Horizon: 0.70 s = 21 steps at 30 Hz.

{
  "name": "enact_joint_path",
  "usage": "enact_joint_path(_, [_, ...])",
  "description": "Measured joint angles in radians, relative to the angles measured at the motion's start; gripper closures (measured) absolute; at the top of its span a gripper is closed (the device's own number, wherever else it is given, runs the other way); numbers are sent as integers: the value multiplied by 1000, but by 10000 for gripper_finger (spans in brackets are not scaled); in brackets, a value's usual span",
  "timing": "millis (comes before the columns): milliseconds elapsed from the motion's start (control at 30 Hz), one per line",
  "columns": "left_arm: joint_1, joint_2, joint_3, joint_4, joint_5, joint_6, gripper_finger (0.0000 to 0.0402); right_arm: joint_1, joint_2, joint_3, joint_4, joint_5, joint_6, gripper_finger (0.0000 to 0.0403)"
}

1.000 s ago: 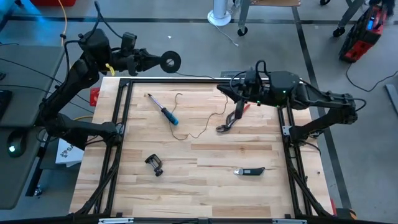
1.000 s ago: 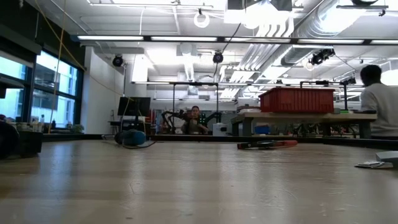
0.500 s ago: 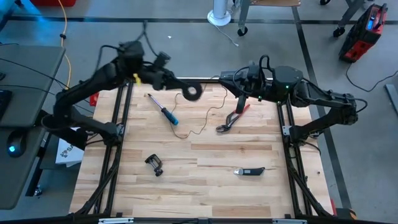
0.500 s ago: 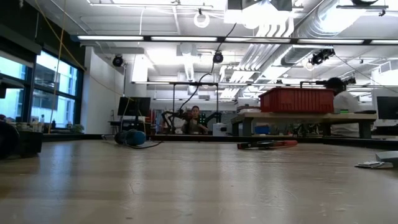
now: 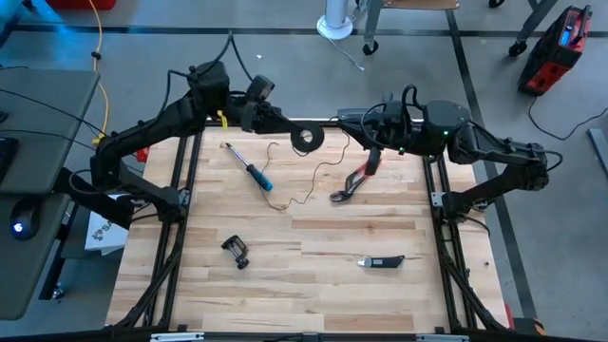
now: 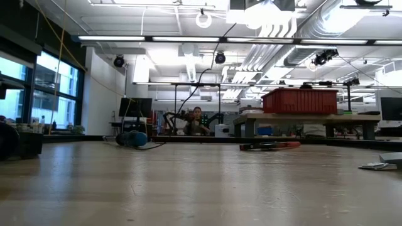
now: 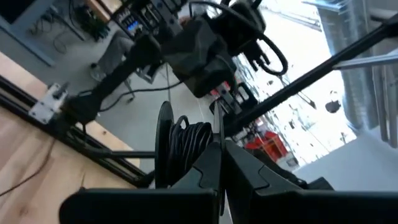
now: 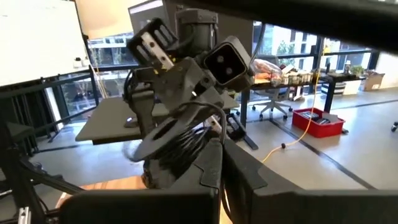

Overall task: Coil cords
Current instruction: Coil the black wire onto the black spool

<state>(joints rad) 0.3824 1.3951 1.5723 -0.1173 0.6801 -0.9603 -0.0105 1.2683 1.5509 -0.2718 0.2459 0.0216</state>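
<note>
My left gripper (image 5: 300, 138) hangs level above the table's far edge, shut on the small round black reel (image 5: 308, 141), which has dark cord wound on it (image 7: 186, 144). My right gripper (image 5: 344, 129) is shut and level, facing the reel from the right, its tips close to it (image 8: 222, 163). The hair-thin dark cord (image 5: 294, 201) lies in loose bends on the wood. One stretch rises off the table (image 6: 200, 78) toward the grippers. My left gripper pinches one flat flange of the reel (image 7: 219, 127) at its rim, between the two fingers. The fingers (image 7: 205, 177) come level from the table's left. The reel is lifted clear with its discs nearly flat, edge-on to the fingers. My right gripper: I cannot tell whether its shut fingers have the cord.
On the table lie red-handled pliers (image 5: 357, 180) below the right gripper, a blue-handled screwdriver (image 5: 251, 171), a small black clamp (image 5: 236, 250) and a black folding tool (image 5: 382, 260). A black frame (image 5: 190, 142) borders the wood.
My left gripper has swung with the reel from beyond the table's far left corner toward the right, down a little, and rolled. The reel now hangs over the far edge close to the right gripper. More of the cord stands up off the table.
</note>
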Motion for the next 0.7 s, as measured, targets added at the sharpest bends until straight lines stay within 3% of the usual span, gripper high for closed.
enact_joint_path(333, [52, -54, 0, 14, -28, -46, 401, -3, -43, 0, 3, 51, -48, 403])
enact_joint_path(700, [-35, -29, 0, 11, -12, -77, 401, -11, -38, 0, 51, 50, -53, 403])
